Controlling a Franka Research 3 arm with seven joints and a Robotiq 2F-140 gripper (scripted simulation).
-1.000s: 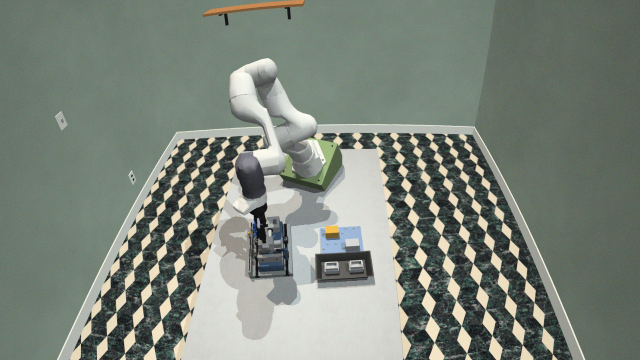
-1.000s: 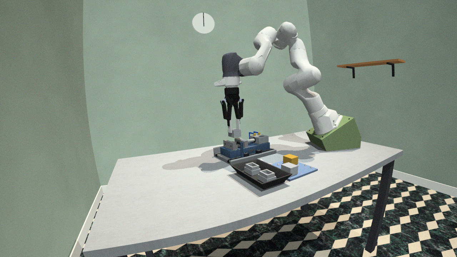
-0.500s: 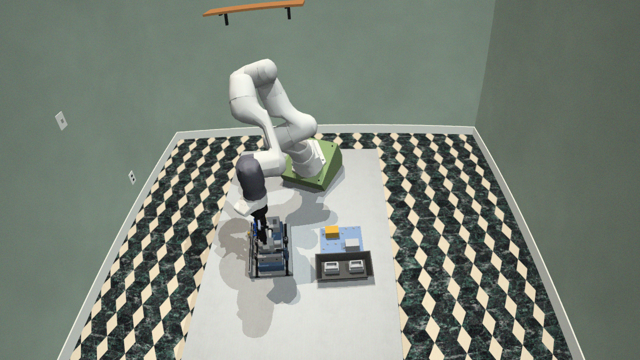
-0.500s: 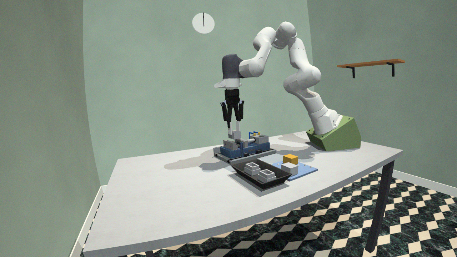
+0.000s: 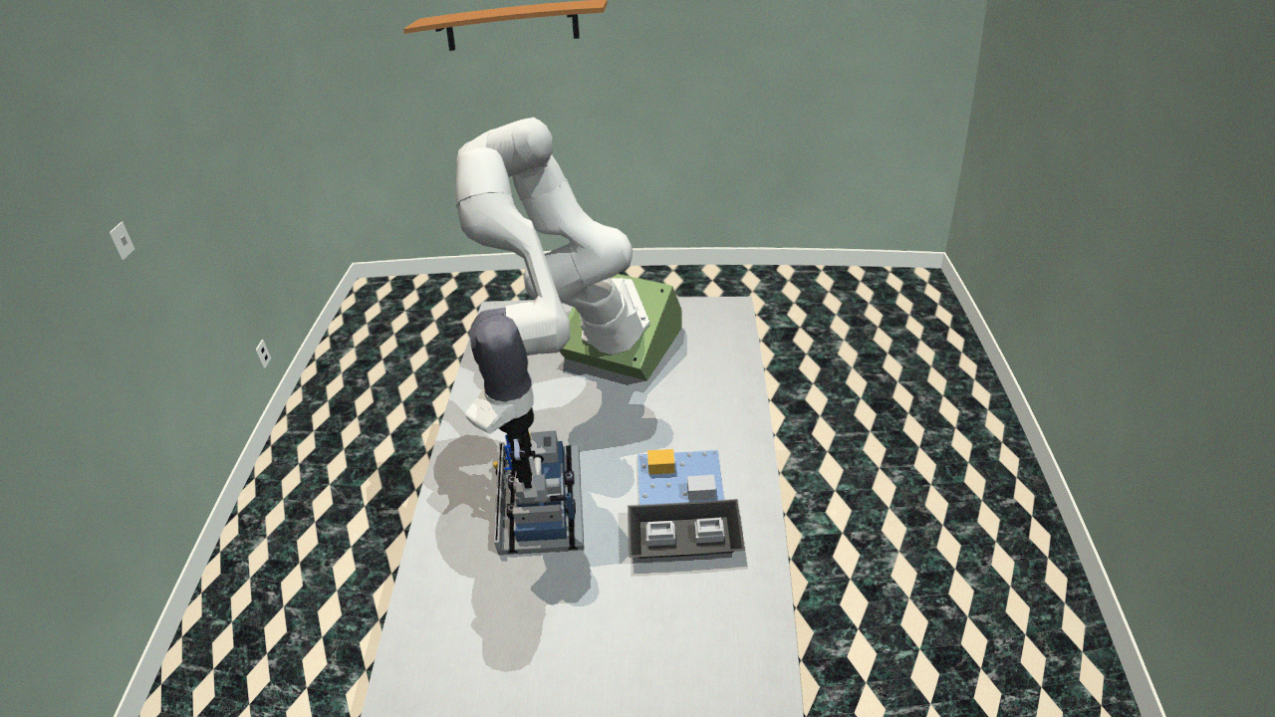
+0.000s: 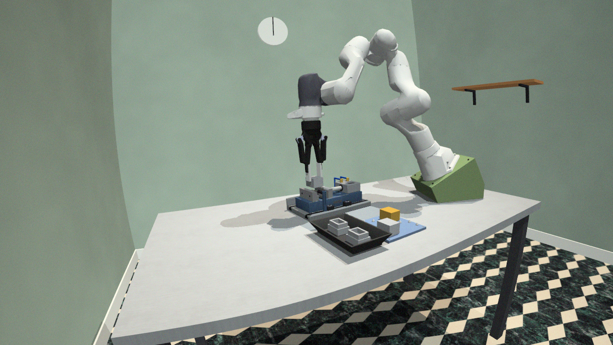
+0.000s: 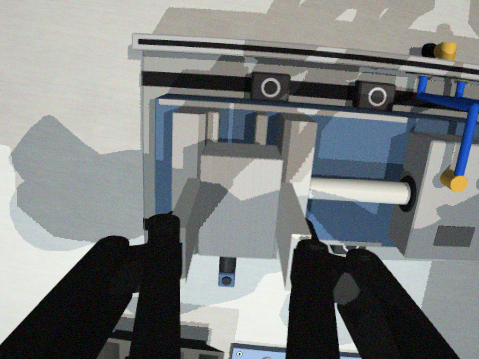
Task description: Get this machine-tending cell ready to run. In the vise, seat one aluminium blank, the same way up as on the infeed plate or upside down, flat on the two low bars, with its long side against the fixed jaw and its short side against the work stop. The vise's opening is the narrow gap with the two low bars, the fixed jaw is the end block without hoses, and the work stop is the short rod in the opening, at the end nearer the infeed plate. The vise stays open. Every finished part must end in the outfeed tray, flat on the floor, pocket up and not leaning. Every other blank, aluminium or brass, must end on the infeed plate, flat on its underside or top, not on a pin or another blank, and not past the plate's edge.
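Green walls point(image 6: 192, 107), checkered floor point(image 5: 892, 445), wooden shelf point(image 6: 497, 85).
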